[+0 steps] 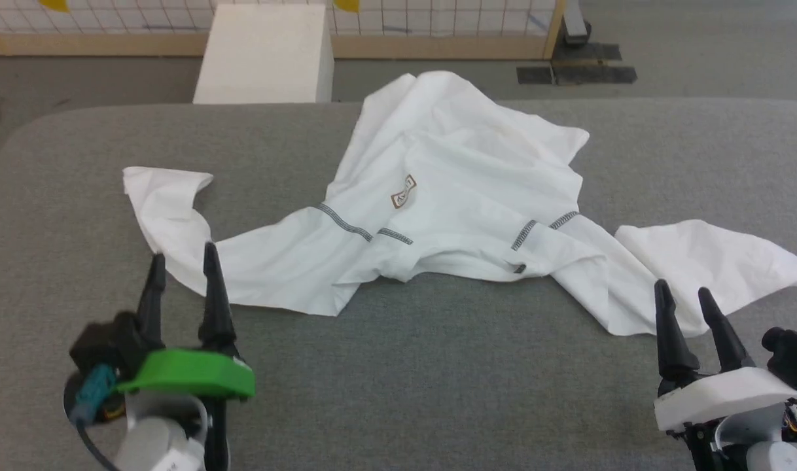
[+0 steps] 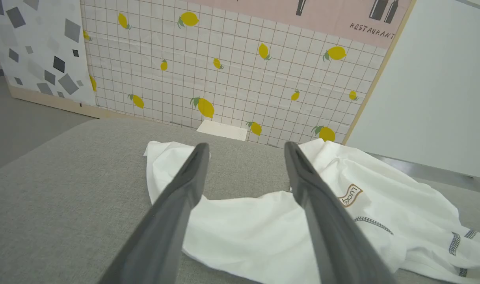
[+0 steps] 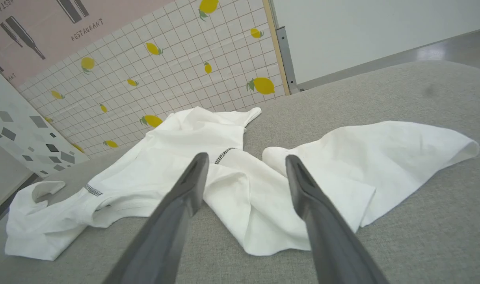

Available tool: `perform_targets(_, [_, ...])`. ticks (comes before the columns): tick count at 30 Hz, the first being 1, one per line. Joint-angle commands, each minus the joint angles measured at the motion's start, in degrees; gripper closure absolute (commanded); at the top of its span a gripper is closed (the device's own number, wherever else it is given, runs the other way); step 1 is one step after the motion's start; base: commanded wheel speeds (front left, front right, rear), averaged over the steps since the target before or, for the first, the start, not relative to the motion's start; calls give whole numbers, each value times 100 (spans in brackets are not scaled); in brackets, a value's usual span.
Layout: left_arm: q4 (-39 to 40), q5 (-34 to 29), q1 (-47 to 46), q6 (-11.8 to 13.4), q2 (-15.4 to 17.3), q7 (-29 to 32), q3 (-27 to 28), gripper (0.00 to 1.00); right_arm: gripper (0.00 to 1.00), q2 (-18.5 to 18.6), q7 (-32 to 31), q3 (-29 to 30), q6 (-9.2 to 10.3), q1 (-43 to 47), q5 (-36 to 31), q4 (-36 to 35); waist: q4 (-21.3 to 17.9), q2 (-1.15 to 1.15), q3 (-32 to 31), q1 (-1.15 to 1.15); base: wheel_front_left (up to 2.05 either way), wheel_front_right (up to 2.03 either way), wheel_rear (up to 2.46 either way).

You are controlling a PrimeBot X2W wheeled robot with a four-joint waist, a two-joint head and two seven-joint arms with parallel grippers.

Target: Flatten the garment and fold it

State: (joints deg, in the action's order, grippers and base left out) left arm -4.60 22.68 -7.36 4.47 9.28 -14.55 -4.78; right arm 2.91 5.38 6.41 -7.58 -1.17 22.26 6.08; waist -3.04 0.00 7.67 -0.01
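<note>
Here, left tool spread wide, empty, above garment, right tool likewise

head camera looks steeply down; both wrist cameras sit low and near, sharing the garment.

Grey fabric surface carries the crumpled white garment, sleeves spread

A staged test room dressed as an eatery: behind the grey cloth-covered counter stand wood-framed printed backdrop panels of lemon tiles and a pink "RESTAURANT" poster, on bare grey floor.
</note>
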Motion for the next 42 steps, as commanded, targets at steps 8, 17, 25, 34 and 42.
perform_targets(8, [525,-128,609,17,-319,-43,172,0,0,-3,-1931,-2,9,-494,-703,231,92,0,1,1,0,0,0])
perform_targets(17, [526,-194,405,-115,-388,-44,145,0,0,90,-4003,-85,9,-1768,-1913,760,267,0,393,1,0,0,0])
perform_targets(25, [434,-200,292,-200,-440,-44,194,0,0,170,-4310,-280,9,-2075,-1896,1116,408,0,670,1,0,0,0])
perform_targets(34, [366,-288,173,-276,-464,-44,212,0,100,243,-4172,-329,9,-2190,-1864,1212,411,0,692,1,0,0,0])
perform_targets(42, [383,-272,208,-391,-443,195,12,0,100,273,-4017,-356,9,-1924,-1707,853,353,0,457,1,0,0,0])
